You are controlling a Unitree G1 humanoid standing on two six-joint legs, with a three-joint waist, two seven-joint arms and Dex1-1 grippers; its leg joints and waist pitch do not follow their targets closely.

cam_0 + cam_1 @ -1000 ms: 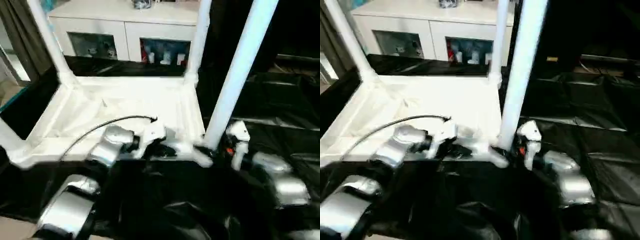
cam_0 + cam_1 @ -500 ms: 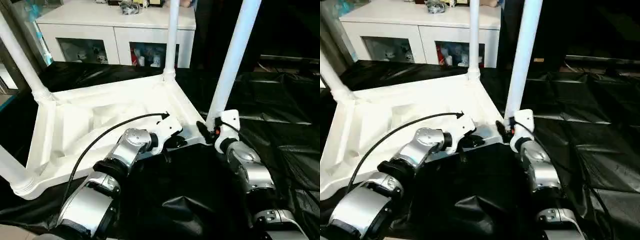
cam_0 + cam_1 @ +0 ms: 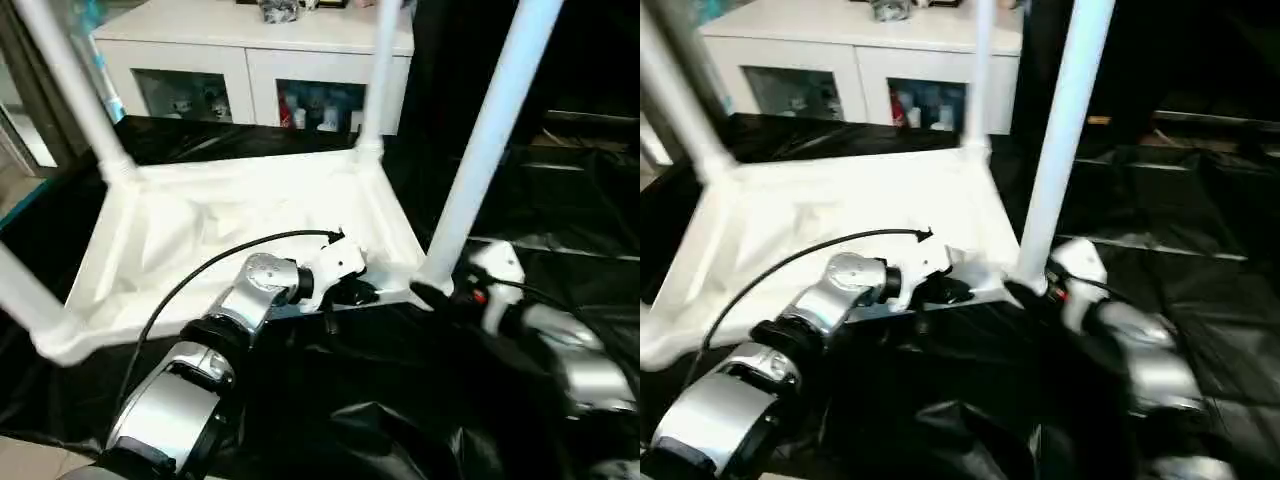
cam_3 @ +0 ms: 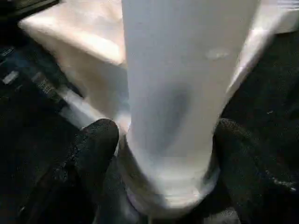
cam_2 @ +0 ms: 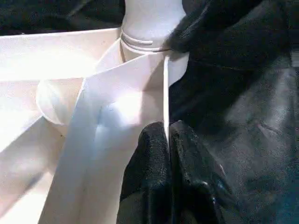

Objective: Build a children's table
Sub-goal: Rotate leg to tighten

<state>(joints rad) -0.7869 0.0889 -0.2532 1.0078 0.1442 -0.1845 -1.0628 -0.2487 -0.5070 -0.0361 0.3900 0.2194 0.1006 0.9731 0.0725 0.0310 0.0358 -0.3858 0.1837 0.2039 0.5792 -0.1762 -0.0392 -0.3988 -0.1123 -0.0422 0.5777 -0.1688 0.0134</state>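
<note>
- Lying upside down on black sheeting (image 3: pixel 560 200), table (image 3: pixel 230 215) has four legs raised; left gripper (image 3: pixel 350 290) meets its near rim, likely to steady it.
- Left wrist view: fingers (image 5: pixel 156 154) clenched on thin rim edge (image 5: pixel 166 93).
- Right wrist view: right gripper (image 4: pixel 163 154) straddles near-right leg (image 4: pixel 182 70); fingers (image 4: pixel 93 149) spread, apparently released.

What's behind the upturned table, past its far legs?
A white cabinet with glass doors stands behind the table, small items inside and on top. The far legs hide parts of it.
</note>
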